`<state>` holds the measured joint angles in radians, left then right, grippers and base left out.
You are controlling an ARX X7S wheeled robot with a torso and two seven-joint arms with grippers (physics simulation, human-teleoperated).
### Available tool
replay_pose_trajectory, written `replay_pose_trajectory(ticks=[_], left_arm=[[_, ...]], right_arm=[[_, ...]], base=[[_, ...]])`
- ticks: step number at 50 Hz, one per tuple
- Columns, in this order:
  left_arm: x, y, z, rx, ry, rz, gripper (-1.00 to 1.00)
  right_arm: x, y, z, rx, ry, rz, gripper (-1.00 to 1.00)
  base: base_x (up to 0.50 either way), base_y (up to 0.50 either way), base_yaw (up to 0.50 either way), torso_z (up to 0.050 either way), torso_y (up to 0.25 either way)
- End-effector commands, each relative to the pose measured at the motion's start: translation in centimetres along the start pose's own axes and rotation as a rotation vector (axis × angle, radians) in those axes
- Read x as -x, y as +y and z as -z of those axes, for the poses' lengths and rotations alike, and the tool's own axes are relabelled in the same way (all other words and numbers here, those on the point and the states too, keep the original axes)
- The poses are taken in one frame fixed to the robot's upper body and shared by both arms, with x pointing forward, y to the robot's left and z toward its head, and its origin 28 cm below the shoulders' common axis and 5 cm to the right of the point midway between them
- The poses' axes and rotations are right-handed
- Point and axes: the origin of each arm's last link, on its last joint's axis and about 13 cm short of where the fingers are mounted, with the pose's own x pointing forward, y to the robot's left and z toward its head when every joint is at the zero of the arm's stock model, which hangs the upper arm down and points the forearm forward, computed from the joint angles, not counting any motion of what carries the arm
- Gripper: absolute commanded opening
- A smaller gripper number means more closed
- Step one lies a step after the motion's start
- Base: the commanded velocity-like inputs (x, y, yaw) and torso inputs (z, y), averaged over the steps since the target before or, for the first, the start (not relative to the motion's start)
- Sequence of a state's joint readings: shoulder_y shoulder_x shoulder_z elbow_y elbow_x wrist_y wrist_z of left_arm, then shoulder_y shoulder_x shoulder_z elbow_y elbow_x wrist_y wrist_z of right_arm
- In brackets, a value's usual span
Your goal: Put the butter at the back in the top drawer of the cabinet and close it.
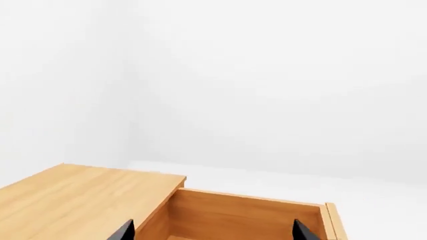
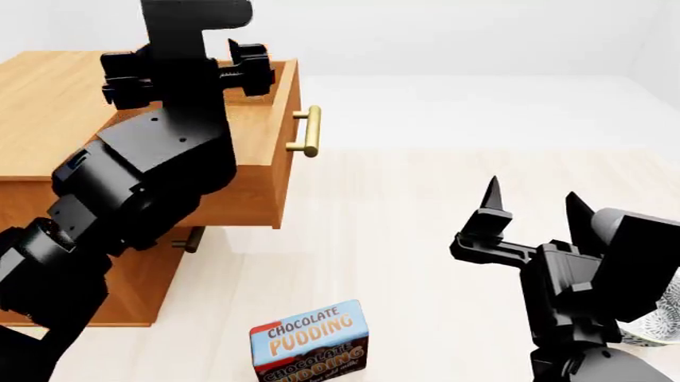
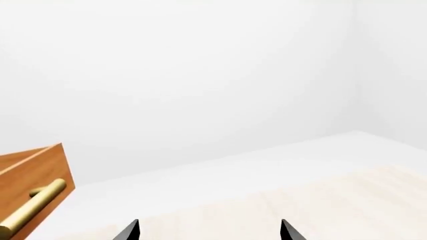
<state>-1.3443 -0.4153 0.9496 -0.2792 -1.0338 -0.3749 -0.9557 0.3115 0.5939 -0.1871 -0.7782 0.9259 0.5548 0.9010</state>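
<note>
Left end effector spread, empty, over open honey-coloured wooden top drawer of boxy cabinet; right end effector spread, empty, above floor.

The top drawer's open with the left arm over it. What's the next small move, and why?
Probably lift the left gripper clear: its fingers are open and empty over the drawer, butter out of sight, so closing likely follows.
</note>
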Motion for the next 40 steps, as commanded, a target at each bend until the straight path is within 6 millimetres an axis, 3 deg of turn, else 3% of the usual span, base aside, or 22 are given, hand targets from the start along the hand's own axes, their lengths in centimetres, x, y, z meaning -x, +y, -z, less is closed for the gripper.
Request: replay_pose_trajectory(ticks=[1, 19, 32, 40], left_arm=[[2.2, -0.9, -1.4, 0.018, -0.157, 0.118, 1.0], [8.9, -6.0, -0.8, 0.0, -0.305, 0.443, 1.0], [13.9, -8.5, 2.3, -0.05, -0.328, 0.682, 1.0], [15.1, -9.1, 4.0, -0.052, -0.307, 0.745, 1.0]], right_arm=[[0.0, 0.1, -0.2, 0.001, -0.005, 0.0, 1.0], [0.2, -0.1, 0.0, -0.002, -0.002, 0.001, 1.0], [0.4, -0.4, 0.0, -0.006, -0.004, 0.005, 1.0], [0.4, -0.3, 0.0, -0.005, -0.004, 0.005, 1.0]], base=[[0.0, 0.0, 0.0, 0.0, 0.0], [0.0, 0.0, 0.0, 0.0, 0.0], [0.0, 0.0, 0.0, 0.0, 0.0], [0.0, 0.0, 0.0, 0.0, 0.0]])
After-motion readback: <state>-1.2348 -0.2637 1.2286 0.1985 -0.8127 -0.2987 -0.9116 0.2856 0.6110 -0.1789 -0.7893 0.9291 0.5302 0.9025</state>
